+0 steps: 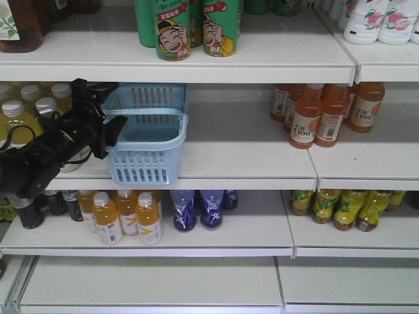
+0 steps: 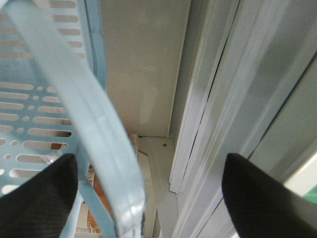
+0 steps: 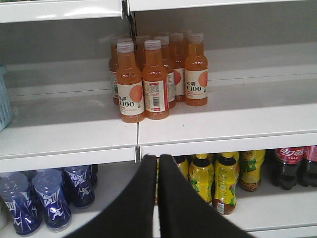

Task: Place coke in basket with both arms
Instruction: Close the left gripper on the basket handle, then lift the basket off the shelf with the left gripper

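**Left hand gets ready to grab the basket**

The blue basket (image 1: pixel 147 167) sits on the middle table (image 1: pixel 249 150). The left hand (image 2: pixel 148 193) is at the basket's left side. Its fingers are spread wide and hold nothing. In the left wrist view the basket's handle (image 2: pixel 94 114) runs between the two fingers, closer to one of them.

The right hand (image 3: pixel 157 161) is squeezed tight with nothing in it. It hangs low in front of the table with the orange bottles (image 3: pixel 148 79).

The red coke is in the right wrist view. The dark cola bottles (image 3: pixel 292 166) at the bottom right have red labels.

The step now looks like taking hold of the handle. To do it well, the left hand should slide over a little so the handle sits in the middle of its fingers. Then it should close slowly and firmly. A crooked grip could tip the basket or pull it off the edge. The right hand must open up and find the red-labelled bottle before anything can go in.
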### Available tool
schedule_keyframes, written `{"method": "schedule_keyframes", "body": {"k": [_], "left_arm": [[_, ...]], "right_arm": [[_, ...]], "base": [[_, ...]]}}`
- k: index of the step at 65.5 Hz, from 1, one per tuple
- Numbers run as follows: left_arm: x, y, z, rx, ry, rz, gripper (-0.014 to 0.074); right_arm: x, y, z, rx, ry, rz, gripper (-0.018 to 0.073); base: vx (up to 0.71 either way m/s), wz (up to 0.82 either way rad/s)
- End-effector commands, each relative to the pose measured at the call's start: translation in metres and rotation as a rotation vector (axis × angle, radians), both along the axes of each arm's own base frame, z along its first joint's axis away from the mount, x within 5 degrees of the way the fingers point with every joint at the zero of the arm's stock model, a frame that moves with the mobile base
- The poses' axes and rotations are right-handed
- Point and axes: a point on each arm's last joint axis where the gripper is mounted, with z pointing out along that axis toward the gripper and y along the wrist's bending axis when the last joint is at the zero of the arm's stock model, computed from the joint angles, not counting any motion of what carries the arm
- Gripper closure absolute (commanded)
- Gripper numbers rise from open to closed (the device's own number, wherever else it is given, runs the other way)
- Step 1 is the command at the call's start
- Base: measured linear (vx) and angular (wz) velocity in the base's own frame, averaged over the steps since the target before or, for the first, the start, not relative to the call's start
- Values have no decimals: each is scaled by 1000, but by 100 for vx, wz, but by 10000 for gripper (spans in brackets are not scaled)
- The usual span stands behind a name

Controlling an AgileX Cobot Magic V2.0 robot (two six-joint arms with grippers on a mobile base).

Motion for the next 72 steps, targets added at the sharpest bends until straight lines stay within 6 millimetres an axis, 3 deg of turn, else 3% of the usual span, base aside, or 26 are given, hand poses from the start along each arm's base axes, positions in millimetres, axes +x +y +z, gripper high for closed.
{"method": "schedule_keyframes", "body": {"k": [1, 21, 34, 50, 57, 72], "left_arm": [[2, -1, 31, -59, -110, 2, 104], [2, -3, 27, -55, -129, -22, 607], [-11, -20, 38, -27, -293, -242, 605], [-42, -45, 43, 15, -330, -664, 605], [-64, -58, 55, 100, -366, -826, 605], [-136, -82, 83, 191, -400, -1015, 605]], "right_arm": [[0, 1, 5, -25, -76, 9, 565], [0, 1, 5, -25, -74, 8, 565], [0, 1, 5, -25, -74, 8, 565], [0, 1, 5, -25, -74, 8, 565], [0, 1, 5, -25, -74, 8, 565], [0, 1, 5, -25, -74, 8, 565]], "base": [[0, 0], [0, 0], [0, 0], [0, 0], [0, 0], [0, 0]]}}
